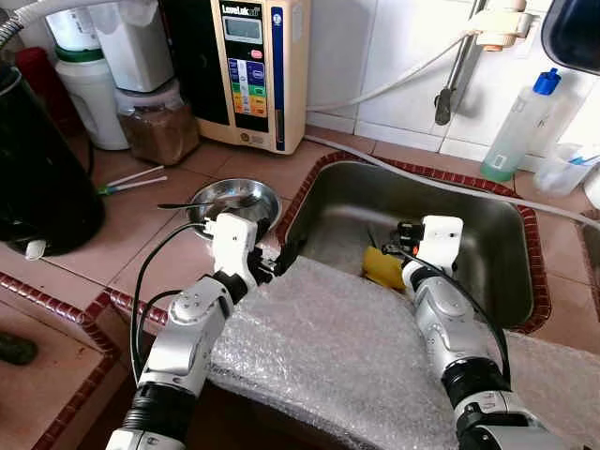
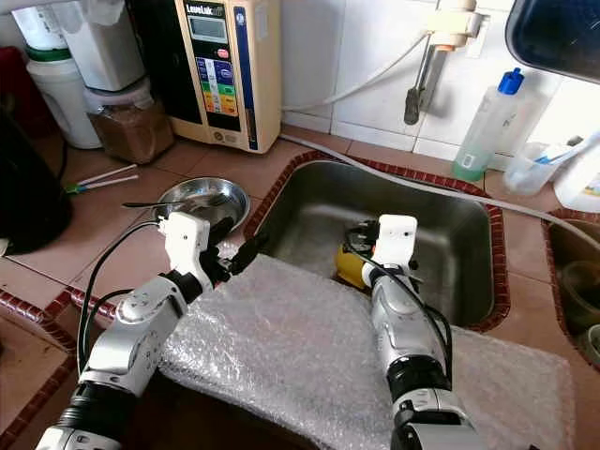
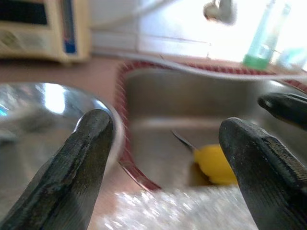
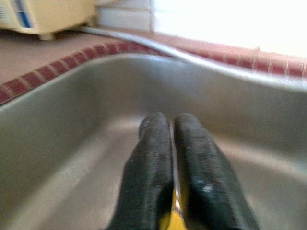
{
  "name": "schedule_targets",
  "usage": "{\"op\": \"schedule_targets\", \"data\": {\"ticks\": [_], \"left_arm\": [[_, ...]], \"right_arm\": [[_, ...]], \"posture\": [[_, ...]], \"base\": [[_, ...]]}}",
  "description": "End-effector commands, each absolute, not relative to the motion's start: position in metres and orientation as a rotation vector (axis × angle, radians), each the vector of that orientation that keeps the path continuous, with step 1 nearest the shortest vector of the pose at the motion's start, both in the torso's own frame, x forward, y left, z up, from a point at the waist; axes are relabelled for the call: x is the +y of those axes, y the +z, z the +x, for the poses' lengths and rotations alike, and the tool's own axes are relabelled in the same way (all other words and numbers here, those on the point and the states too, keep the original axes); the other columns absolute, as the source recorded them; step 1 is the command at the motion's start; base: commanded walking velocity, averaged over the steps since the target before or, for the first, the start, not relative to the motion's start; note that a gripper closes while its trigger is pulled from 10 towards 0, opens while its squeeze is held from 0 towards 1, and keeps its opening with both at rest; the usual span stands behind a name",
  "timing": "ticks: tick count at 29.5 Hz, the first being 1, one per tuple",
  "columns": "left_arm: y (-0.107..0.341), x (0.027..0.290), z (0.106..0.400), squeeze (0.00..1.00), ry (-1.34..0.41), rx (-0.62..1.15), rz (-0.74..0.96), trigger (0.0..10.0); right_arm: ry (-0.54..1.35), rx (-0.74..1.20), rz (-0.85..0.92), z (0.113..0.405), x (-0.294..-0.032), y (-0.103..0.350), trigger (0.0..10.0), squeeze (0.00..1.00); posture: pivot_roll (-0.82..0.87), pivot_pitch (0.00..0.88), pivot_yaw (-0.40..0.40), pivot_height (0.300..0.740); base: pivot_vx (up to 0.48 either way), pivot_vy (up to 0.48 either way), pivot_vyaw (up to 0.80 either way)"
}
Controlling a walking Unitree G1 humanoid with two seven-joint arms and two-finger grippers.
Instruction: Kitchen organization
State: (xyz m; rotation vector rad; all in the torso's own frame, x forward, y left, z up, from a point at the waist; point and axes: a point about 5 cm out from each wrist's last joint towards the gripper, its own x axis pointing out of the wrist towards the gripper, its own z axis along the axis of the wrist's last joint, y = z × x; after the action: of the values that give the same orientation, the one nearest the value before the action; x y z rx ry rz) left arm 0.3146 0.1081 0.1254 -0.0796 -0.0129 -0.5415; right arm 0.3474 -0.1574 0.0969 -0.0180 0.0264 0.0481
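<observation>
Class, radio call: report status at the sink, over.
Right gripper shut on thin utensil in sink. Left gripper open at the sink's edge, beside steel bowl. Bubble wrap lies under both arms.

Head views: bright, even daylight, sharp overall, mild bending at the edges. Soft glare on the steel bowl (image 1: 232,202) and sink (image 1: 487,281) wall. Both wrist views blurred; background tiles blown out to white. Near black fingers (image 3: 76,167) are soft, out of focus.
</observation>
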Motion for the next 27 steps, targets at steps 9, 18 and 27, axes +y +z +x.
{"op": "schedule_targets", "data": {"ticks": [9, 18, 27], "left_arm": [[0.159, 0.148, 0.332, 1.0, -0.195, -0.216, 0.03, 10.0], [0.161, 0.177, 0.347, 0.48, 0.03, -0.185, -0.019, 10.0], [0.148, 0.205, 0.356, 0.0, 0.236, -0.086, -0.108, 10.0]], "right_arm": [[0.158, -0.121, -0.113, 0.344, -0.143, 0.118, 10.0, 1.0], [0.35, -0.186, -0.072, 0.335, -0.111, 0.128, 10.0, 1.0], [0.452, -0.202, -0.061, 0.324, -0.102, 0.131, 10.0, 1.0]], "posture": [[0.12, 0.0, 0.027, 0.74], [0.11, 0.0, 0.027, 0.74], [0.11, 0.0, 0.035, 0.74]], "base": [[0.0, 0.0, 0.0], [0.0, 0.0, 0.0], [0.0, 0.0, 0.0]]}}
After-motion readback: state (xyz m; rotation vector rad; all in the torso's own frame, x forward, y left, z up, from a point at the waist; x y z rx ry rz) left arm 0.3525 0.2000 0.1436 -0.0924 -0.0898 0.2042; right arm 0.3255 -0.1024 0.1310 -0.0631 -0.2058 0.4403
